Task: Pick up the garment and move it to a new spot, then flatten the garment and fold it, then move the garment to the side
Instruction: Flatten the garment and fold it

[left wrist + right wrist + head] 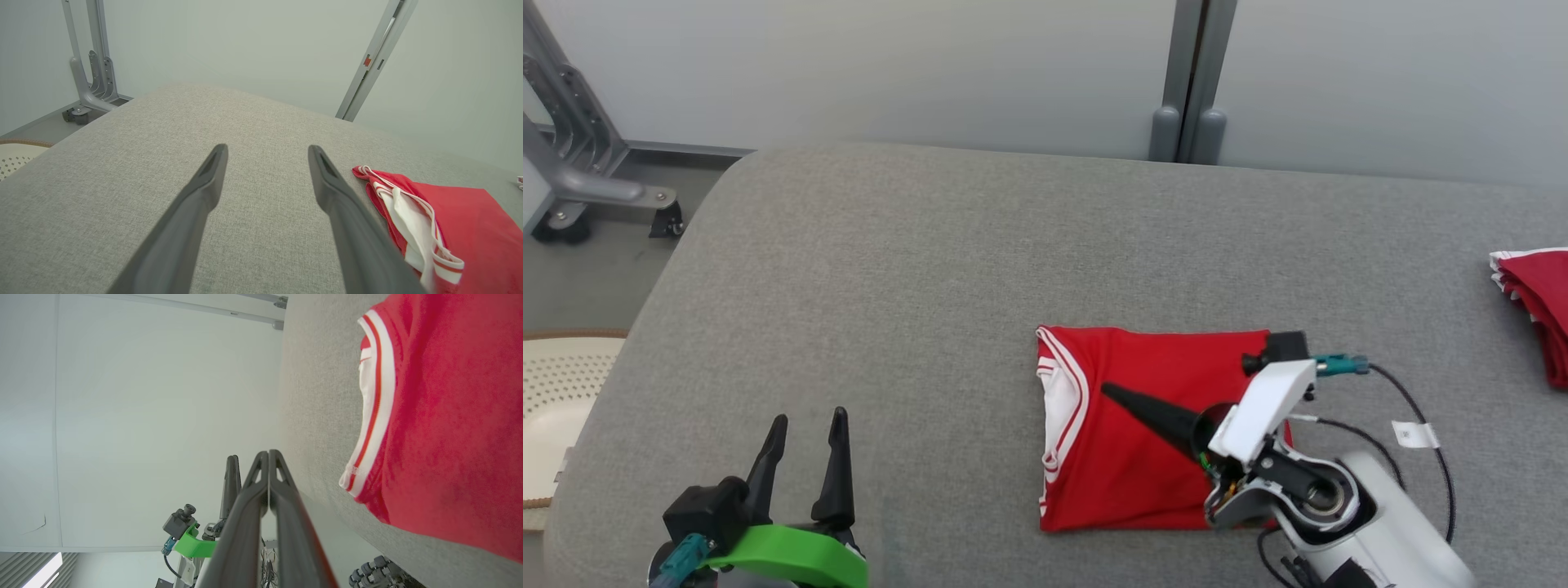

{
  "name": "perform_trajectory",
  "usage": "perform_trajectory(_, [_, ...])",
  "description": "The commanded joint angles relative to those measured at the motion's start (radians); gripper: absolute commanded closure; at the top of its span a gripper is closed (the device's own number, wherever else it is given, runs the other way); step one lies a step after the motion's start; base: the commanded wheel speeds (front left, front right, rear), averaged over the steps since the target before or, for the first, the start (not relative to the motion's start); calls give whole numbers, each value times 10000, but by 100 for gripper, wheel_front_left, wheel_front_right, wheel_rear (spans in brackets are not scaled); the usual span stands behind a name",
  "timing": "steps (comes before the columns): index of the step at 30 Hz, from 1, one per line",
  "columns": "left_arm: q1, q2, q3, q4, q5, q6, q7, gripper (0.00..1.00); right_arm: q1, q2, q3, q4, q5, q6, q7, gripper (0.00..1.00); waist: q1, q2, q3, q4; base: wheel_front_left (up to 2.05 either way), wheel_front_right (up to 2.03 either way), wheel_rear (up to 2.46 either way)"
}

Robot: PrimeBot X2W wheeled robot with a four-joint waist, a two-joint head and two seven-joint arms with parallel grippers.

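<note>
The garment (1143, 441) is a red shirt with white and red striped trim, folded into a neat rectangle on the grey padded table (915, 286). My right gripper (1107, 390) lies over its middle, fingers pressed together and pointing left, with nothing held. The right wrist view shows those shut fingers (268, 455) beside the garment (445, 416). My left gripper (805, 423) hovers at the table's near left, open and empty. In the left wrist view the spread fingers (212, 171) frame bare table, with the garment (461, 220) to their right.
Another folded red garment (1539, 306) lies at the table's right edge. A perforated cream basket (560, 400) stands on the floor at left. A grey wheeled metal frame (580, 180) stands at far left, and a grey post (1188, 82) behind the table.
</note>
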Motion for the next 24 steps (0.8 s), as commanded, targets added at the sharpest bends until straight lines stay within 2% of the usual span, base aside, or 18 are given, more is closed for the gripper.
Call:
perform_trajectory(1, [14,0,62,-73,101,-4,9,0,182,-226,-177,-472,-85,4,-305,100,0,0,-70,-219,0,0,0])
perform_trajectory(4, [-21,13,157,-167,121,-4,9,0,279,-518,-366,-1399,-202,5,-722,98,0,0,-107,-452,0,0,0])
perform_trajectory(6, [-59,44,238,-217,177,-4,9,0,291,-771,-527,-1937,-303,5,-987,56,0,0,-130,-633,0,0,0])
perform_trajectory(7, [-84,63,284,-252,199,-4,9,0,314,-889,-571,-2220,-370,5,-1114,16,0,0,-143,-736,0,0,0])
perform_trajectory(8, [-100,78,325,-279,225,-4,7,0,342,-974,-611,-2407,-413,5,-1222,0,0,0,-154,-823,0,0,0])
perform_trajectory(14, [-191,112,637,-457,363,-5,7,0,273,-1539,-1004,-3376,-1345,5,-2662,0,0,0,-201,-1401,0,0,0])
perform_trajectory(17, [-268,87,726,-546,348,-5,9,0,377,-2040,-839,-3805,-2494,5,-3746,0,0,0,-213,-1641,0,0,0])
perform_trajectory(21, [-259,49,844,-662,471,-5,9,0,563,-2675,-497,-3573,-4123,5,-5105,0,0,0,-246,-1886,0,0,0])
perform_trajectory(24, [-293,83,929,-701,575,-5,7,0,681,-2874,-379,-3044,-5183,4,-6126,0,0,0,-280,-2028,0,0,0])
